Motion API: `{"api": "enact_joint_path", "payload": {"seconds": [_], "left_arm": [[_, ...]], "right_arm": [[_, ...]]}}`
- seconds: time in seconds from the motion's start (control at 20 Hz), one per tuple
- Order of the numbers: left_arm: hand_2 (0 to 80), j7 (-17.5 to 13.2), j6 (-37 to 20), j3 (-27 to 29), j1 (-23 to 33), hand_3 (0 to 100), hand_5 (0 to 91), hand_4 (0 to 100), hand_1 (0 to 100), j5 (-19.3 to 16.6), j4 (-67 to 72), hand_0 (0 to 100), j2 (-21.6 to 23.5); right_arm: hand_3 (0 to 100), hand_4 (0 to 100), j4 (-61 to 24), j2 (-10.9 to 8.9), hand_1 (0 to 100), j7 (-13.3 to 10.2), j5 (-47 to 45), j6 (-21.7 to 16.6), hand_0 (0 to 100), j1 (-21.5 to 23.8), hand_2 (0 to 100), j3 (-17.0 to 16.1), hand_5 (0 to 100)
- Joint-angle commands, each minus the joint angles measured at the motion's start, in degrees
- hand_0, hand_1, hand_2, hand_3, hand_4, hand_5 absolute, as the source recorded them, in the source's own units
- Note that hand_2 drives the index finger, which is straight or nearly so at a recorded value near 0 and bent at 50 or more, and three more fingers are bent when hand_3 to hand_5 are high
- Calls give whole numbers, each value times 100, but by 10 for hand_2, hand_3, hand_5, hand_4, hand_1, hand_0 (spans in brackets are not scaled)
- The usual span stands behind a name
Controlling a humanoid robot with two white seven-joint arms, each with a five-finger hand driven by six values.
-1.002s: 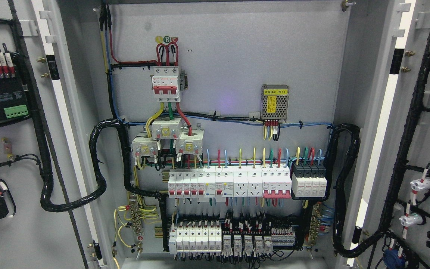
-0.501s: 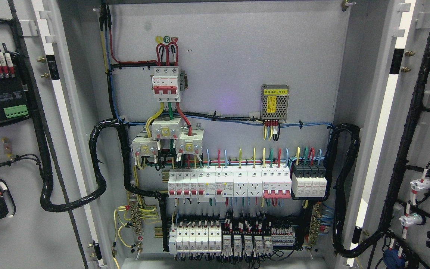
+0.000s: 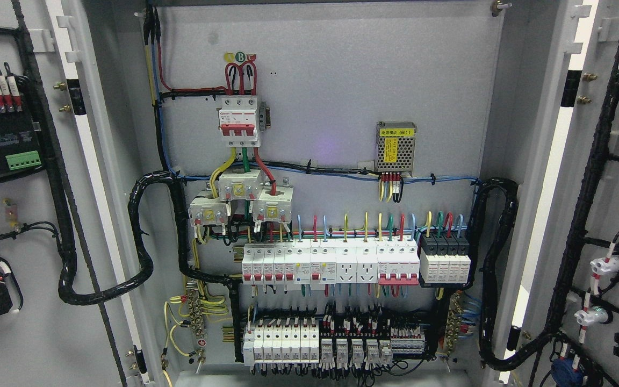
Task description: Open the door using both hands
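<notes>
Grey sheet-metal cabinet (image 3: 331, 91) stands with both doors swung wide. Left door (image 3: 24, 333) fills the picture's left edge, its inner face carrying a black module and a green terminal block (image 3: 22, 159). Right door (image 3: 610, 193) fills the right edge, with black cable looms (image 3: 583, 204) running down it. Between them the back panel carries a red-handled main breaker (image 3: 239, 122), a meshed power supply (image 3: 395, 147), and two lower rows of white breakers (image 3: 331, 263). Neither robot hand appears in the head view, so hand state cannot be told.
</notes>
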Motion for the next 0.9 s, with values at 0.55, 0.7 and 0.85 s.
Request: {"api": "enact_joint_path", "payload": {"seconds": [0.55, 0.7, 0.85], "left_arm": [[0, -67, 1013, -832, 495, 0, 0, 43, 0, -559, 1422, 0, -1076], [0, -67, 1013, -815, 486, 0, 0, 43, 0, -550, 1878, 0, -1111], [0, -76, 1013, -762, 442, 0, 0, 44, 0, -550, 2502, 0, -1208]], "right_arm": [[0, 0, 2789, 1042, 0, 46, 186, -69, 0, 888, 0, 531, 0], [0, 0, 3404, 1139, 0, 64, 186, -104, 0, 879, 0, 619, 0], [0, 0, 3984, 1244, 0, 64, 291, -104, 0, 879, 0, 628, 0]]}}
